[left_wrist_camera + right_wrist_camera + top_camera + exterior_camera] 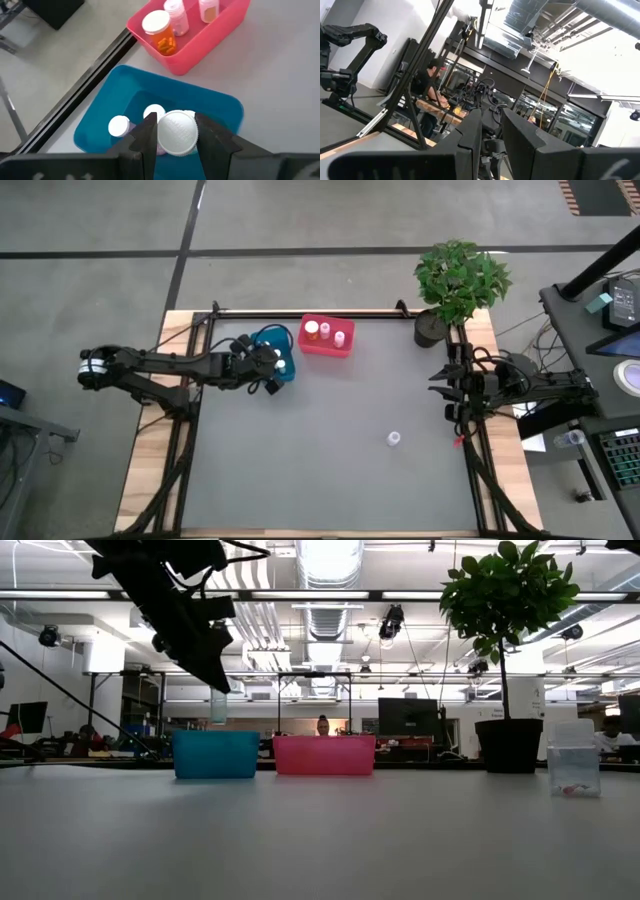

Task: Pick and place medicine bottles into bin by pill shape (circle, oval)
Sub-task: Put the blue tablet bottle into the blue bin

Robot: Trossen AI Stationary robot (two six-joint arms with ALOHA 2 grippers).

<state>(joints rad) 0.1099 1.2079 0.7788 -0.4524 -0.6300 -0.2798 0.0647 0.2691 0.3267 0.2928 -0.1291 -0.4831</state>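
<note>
My left gripper (177,137) is shut on a white-capped medicine bottle (177,133) right above the blue bin (280,370); in the low view the bottle (218,706) hangs above that bin (215,754). Three bottles (119,126) lie in the blue bin. The pink bin (327,338) holds an orange bottle (160,31) and two small ones. One clear bottle (394,439) stands on its base on the table, toward the right. My right gripper (445,387) waits at the table's right edge, empty, its fingers a little apart. My left gripper pinches the bottle between its two fingers, one finger (149,142) on each side of the white cap (178,131). The fingers come from above, slanting down. The bottle is upright and lifted clear above the blue bin's opening.
A potted plant (455,280) stands at the table's far right corner. The two bins stand side by side by the far edge, blue on the left and pink on the right. A dark rail (300,311) runs along the far edge. The table's middle and near part is bare grey but for the clear bottle.
</note>
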